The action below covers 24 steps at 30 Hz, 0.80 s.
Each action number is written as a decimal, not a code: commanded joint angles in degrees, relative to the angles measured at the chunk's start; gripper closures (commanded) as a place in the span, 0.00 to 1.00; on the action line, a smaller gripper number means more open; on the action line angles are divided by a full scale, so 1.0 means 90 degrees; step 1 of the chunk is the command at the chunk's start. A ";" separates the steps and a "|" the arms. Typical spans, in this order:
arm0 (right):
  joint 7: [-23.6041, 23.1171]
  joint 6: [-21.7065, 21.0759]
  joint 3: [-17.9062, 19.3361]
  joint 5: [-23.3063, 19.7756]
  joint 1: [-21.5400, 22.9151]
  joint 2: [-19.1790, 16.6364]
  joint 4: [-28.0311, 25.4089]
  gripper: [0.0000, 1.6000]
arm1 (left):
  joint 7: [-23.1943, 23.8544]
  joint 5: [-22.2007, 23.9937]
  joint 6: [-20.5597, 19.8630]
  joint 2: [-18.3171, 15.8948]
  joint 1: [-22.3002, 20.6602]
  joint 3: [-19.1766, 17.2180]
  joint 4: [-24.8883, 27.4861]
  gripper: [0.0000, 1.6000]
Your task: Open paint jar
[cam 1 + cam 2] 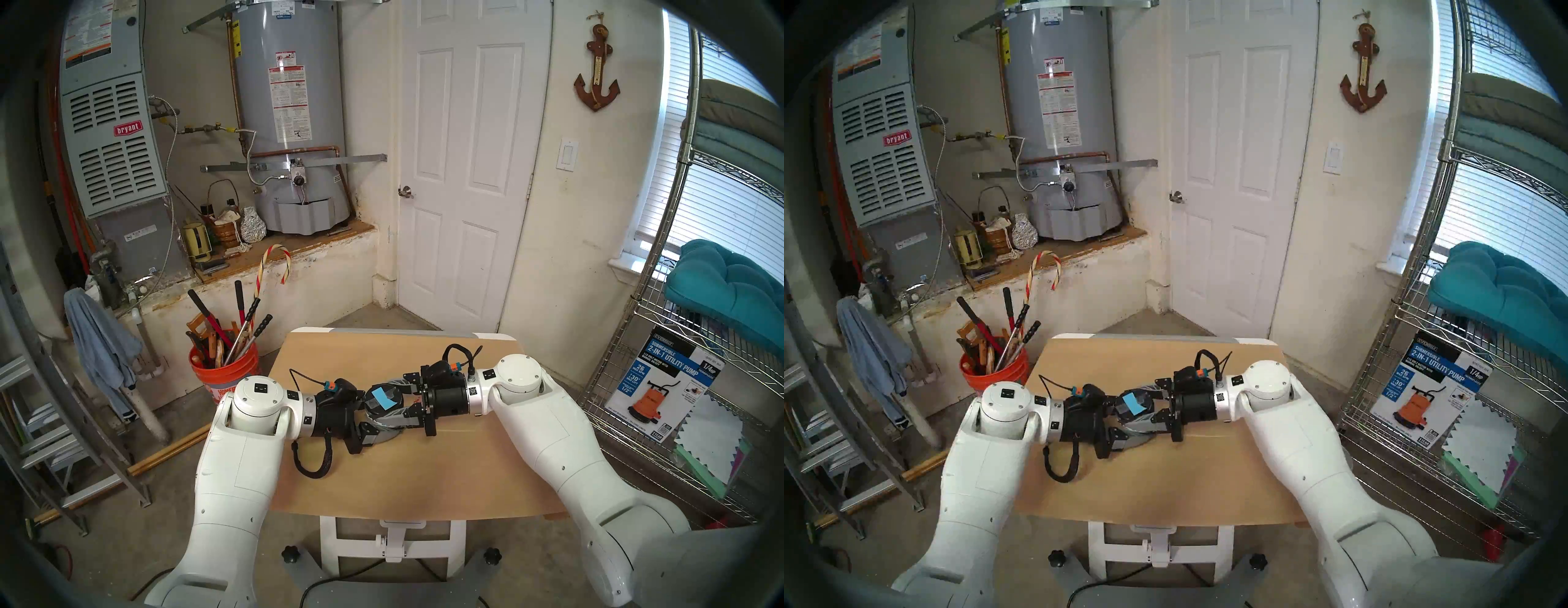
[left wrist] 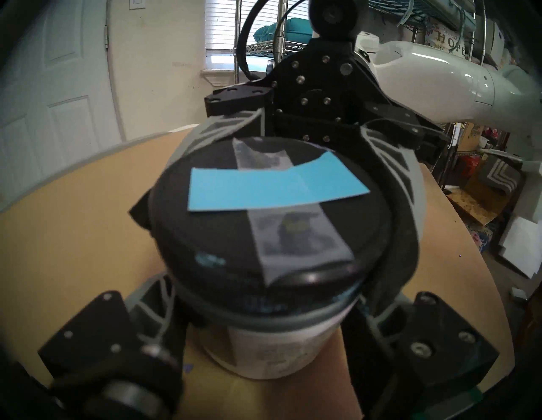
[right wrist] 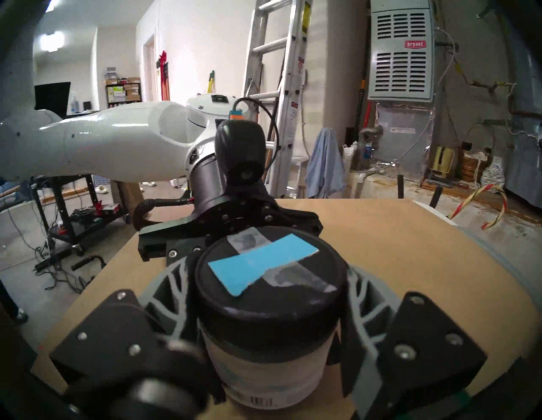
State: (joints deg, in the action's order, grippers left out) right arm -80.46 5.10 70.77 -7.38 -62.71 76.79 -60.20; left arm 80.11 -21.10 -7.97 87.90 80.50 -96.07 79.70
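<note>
Two grippers: both are closed on one paint jar [image 1: 379, 405], near the middle of the head view.
Jar place: it is held over the brown table [image 1: 407, 479], standing almost straight up. I cannot tell if its bottom touches the table.
Lid: the black lid [image 2: 272, 211] is on top, with a blue tape strip [image 2: 275, 187] across it. It looks still screwed on.
Left gripper: the left gripper [image 1: 368, 418] comes in from the left of the head view. Its fingers [image 2: 152, 316] squeeze the white jar body just under the lid.
Right gripper: the right gripper [image 1: 401, 399] comes in from the right, a little higher. Its fingers [image 3: 173, 290] hug the lid on both sides.
Key line: the jar's long line runs up and down, and both grippers reach in from the sides, facing each other.
Next move, my guess: the right gripper turns the lid around that line while the left gripper holds the body still.
Nearer to lid: the right one.
</note>
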 commanded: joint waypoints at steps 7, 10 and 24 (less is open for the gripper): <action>-0.0505 0.0268 -0.0688 -0.0217 0.1154 0.0322 0.1289 1.00 | 0.0177 0.0011 -0.0022 -0.0031 -0.0087 0.0092 0.0048 1.00; -0.0505 0.0400 -0.0854 -0.0306 0.1355 0.0426 0.1676 1.00 | 0.0176 0.0008 -0.0029 -0.0031 -0.0094 0.0092 0.0039 1.00; -0.0505 0.1073 -0.1662 -0.1267 0.1870 0.0260 0.2480 0.00 | 0.0187 0.0009 -0.0060 -0.0051 -0.0119 0.0067 0.0012 1.00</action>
State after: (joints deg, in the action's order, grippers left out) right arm -85.12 11.94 59.47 -14.64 -48.87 79.49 -39.23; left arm 80.40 -21.85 -8.35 87.03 79.67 -95.92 79.49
